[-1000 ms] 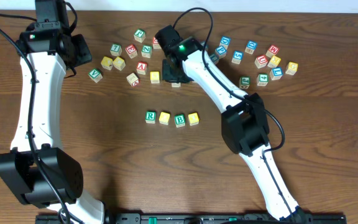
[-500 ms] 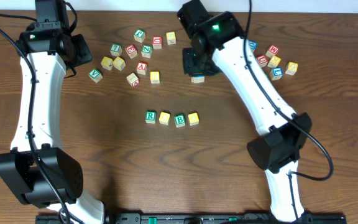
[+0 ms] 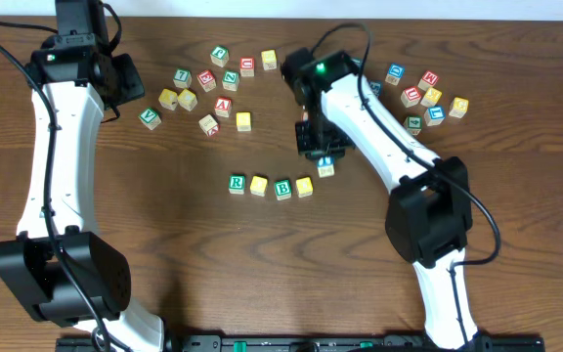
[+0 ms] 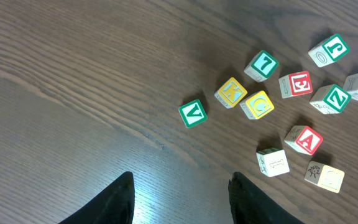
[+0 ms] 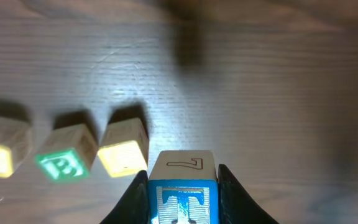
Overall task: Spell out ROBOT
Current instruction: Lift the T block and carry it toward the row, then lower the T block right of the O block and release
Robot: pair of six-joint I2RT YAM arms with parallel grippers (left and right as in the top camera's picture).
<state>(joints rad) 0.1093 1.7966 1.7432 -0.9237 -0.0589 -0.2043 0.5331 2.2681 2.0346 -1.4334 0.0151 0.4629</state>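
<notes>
Four cubes stand in a row mid-table: green R (image 3: pixel 237 183), a yellow-faced cube (image 3: pixel 259 185), green B (image 3: pixel 282 189) and a second yellow-faced cube (image 3: pixel 305 186). My right gripper (image 3: pixel 324 162) hovers just right of and behind the row's end, shut on the blue T cube (image 5: pixel 183 196). The right wrist view shows the B (image 5: pixel 59 165) and the yellow cube (image 5: pixel 123 155) to the left of the T. My left gripper (image 4: pixel 180 193) hangs open over bare wood at the far left, holding nothing.
Loose letter cubes lie in a cluster behind the row, among them a green V (image 4: pixel 192 112), yellow K (image 4: pixel 230 92) and red A (image 4: pixel 306 140). A second cluster (image 3: pixel 423 98) sits at the back right, beyond my right arm.
My right gripper has carried the T cube from the back clusters forward to the right end of the row. The left arm has not moved.
</notes>
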